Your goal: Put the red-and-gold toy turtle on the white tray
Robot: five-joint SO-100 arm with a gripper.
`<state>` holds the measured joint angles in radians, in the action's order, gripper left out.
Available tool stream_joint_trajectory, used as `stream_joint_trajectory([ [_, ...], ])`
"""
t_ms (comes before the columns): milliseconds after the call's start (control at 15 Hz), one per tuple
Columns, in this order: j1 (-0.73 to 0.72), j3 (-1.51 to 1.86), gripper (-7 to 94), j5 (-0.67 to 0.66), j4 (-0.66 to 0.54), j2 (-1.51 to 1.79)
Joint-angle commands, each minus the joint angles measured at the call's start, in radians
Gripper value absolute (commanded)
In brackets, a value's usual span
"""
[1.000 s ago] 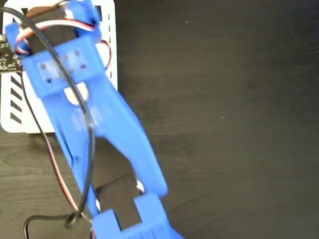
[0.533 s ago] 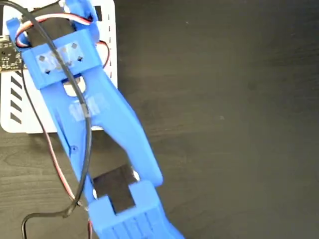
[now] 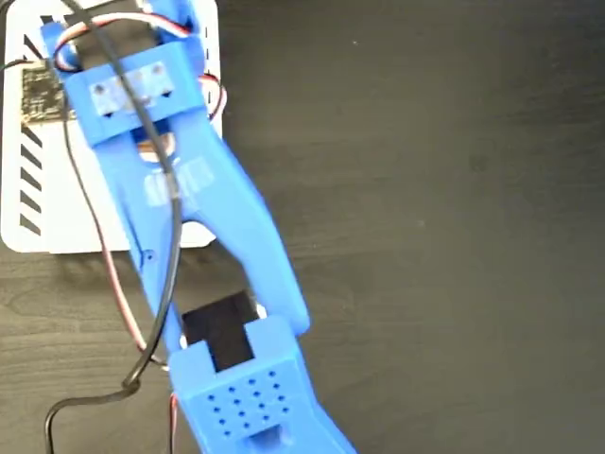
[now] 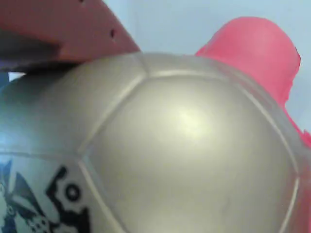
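Observation:
The red-and-gold toy turtle fills the wrist view. Its shiny domed shell has dark markings at the lower left, and its red head is at the upper right. One finger lies against the top left of the shell, so the gripper is shut on the turtle. Pale white surface, the white tray, shows behind the turtle. In the fixed view the blue arm's wrist hangs over the white tray at the upper left. There it hides both the gripper and the turtle.
The dark wooden table spreads to the right of the arm. Black and red-white cables trail along the arm's left side. A small circuit board sits on the wrist above the tray's black stripes.
The arm's wrist has slid up the fixed view and slightly right, further over the tray. Its lower link has come more into view at the bottom.

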<state>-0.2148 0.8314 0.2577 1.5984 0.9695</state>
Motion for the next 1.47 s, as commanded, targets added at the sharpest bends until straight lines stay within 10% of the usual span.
stream_joint_trajectory([
  [0, -0.015, -0.055, 6, 0.02, -0.003, 0.054],
  [400, -0.031, -0.049, 65, 0.026, 0.012, 0.049],
  [1400, -0.032, -0.041, 70, 0.041, 0.025, 0.06],
])
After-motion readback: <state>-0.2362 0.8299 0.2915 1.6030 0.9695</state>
